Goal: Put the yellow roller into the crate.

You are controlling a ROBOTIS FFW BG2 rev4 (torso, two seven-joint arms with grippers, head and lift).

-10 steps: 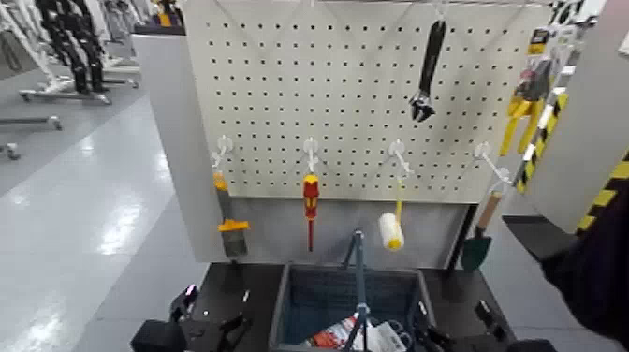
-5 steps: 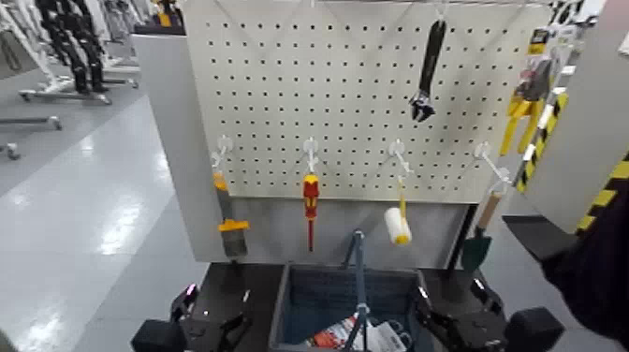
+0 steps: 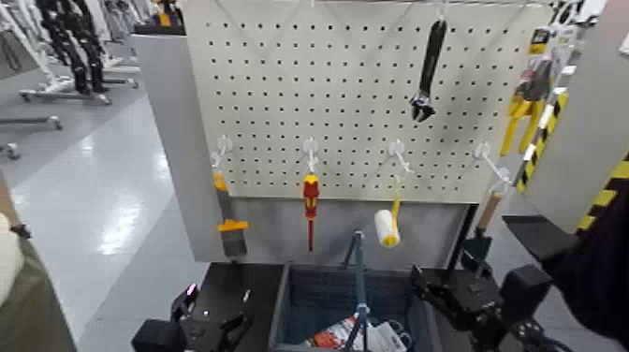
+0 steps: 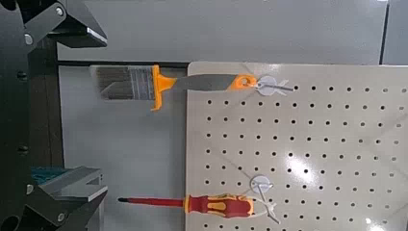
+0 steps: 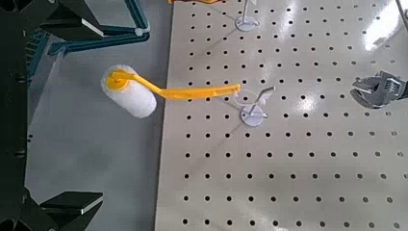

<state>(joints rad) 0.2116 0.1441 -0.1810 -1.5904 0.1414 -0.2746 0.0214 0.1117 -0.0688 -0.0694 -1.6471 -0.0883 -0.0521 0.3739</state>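
While the yellow roller hangs by its thin handle from a hook on the pegboard, white sleeve down, we see it outside the crate, in the air above it. Right gripper is low, by the crate's right side, below the roller and apart from it; we mark its fingers spread, nothing between them. Left gripper is low on the crate's left side, fingers also spread and empty.

Crate stands under the board, dark handle bar upright, with a red-and-white packet and some white item inside; can't tell what the latter is. Next to the roller we get a red-and-yellow screwdriver, then a brush with a yellow band, both hanging on the left. On the right, a trowel with a wooden handle hangs too, and an adjustable wrench hangs higher up. Part of a person shows at the head view's left edge.
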